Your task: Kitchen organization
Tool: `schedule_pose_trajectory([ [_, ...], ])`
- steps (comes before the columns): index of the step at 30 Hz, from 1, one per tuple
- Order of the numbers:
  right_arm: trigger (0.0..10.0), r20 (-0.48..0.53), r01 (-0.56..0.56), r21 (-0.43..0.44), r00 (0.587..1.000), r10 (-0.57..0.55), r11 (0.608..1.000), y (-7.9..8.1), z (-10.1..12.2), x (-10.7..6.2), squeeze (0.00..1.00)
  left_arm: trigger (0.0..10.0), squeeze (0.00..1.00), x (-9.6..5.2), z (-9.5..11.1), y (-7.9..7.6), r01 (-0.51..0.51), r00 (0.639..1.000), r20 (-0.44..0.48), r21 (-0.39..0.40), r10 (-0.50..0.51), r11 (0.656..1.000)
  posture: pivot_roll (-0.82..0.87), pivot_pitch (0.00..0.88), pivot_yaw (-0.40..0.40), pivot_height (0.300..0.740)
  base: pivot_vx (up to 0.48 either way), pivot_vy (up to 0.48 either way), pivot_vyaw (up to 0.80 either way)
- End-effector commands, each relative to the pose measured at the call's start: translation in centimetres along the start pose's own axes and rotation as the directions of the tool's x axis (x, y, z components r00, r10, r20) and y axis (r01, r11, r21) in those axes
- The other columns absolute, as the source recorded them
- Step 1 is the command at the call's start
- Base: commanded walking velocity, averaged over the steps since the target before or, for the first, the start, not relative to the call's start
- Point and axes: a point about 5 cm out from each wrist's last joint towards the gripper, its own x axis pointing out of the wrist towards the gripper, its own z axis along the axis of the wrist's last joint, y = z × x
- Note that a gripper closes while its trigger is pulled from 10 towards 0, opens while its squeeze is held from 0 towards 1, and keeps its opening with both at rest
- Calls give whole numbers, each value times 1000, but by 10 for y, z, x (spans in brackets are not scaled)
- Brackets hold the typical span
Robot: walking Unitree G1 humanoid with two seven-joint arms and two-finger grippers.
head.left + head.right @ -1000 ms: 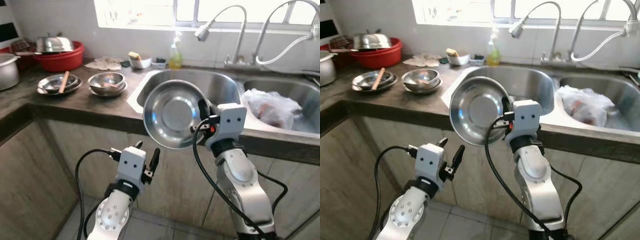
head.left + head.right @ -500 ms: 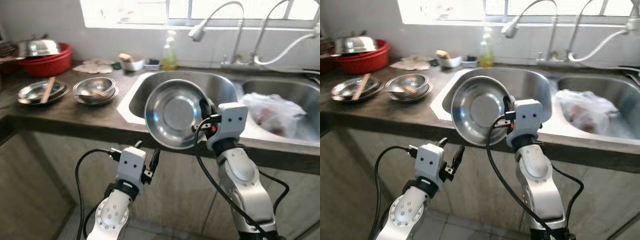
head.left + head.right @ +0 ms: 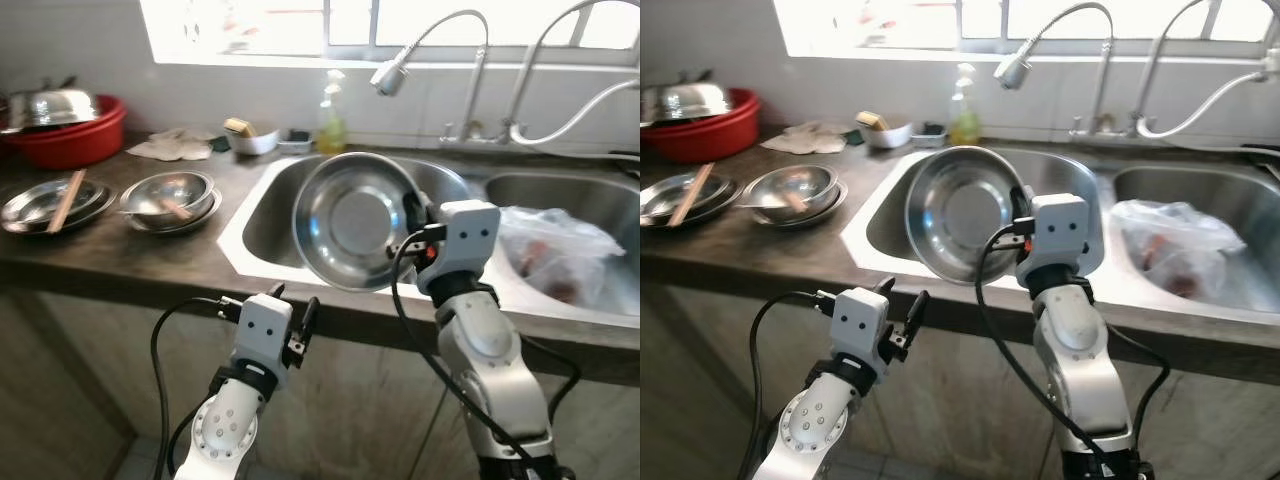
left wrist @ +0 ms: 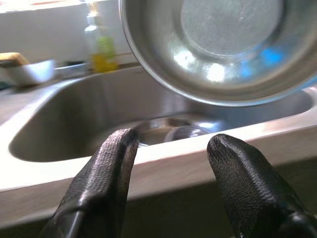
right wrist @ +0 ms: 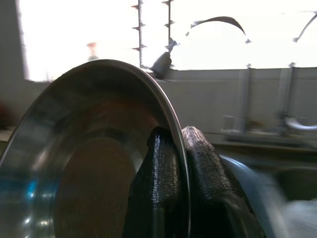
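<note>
A round steel bowl (image 3: 355, 220) stands on edge in the air, its inside facing me, in front of the left sink basin (image 3: 275, 205). My right gripper (image 3: 410, 215) is shut on the bowl's right rim; in the right wrist view its fingers (image 5: 163, 168) pinch the rim of the bowl (image 5: 89, 163). My left gripper (image 3: 292, 312) hangs open in front of the counter edge, holding nothing, with the bowl (image 4: 218, 44) above its fingertips.
Stacked steel bowls (image 3: 168, 195) and plates with a wooden stick (image 3: 50, 200) sit on the dark counter at left, behind them a red basin (image 3: 60, 135) with a lid. A soap bottle (image 3: 331, 120) and two taps (image 3: 440, 60) stand behind the sinks. A plastic bag (image 3: 555, 250) lies in the right basin.
The view has shifted right and closer to the sink. The bowl stays held in my right gripper, now slightly higher against the basin. My left gripper keeps its pose.
</note>
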Motion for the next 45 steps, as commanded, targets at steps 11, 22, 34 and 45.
schedule_pose_trajectory([
  [11,10000,13,-39,24,999,39,999,8,4,7,0,10000,0,-3,-1,10,-30,1000,-6,26,30,999,32,0,-19,740,349,0,0],
  [22,10000,-88,-50,10,995,51,999,3,-11,8,0,10000,0,-4,-3,9,-28,999,-21,17,28,999,37,0,-24,740,258,0,0],
  [34,10000,-318,-4,-44,948,-10,999,-11,-44,24,0,10000,0,-8,-4,6,-5,999,-40,7,6,1000,42,18,-21,740,0,0,0],
  [45,10000,-519,116,-97,842,-149,989,-32,-81,46,0,10000,0,-16,-3,6,-6,999,-52,18,7,1000,79,36,-40,740,0,0,0],
])
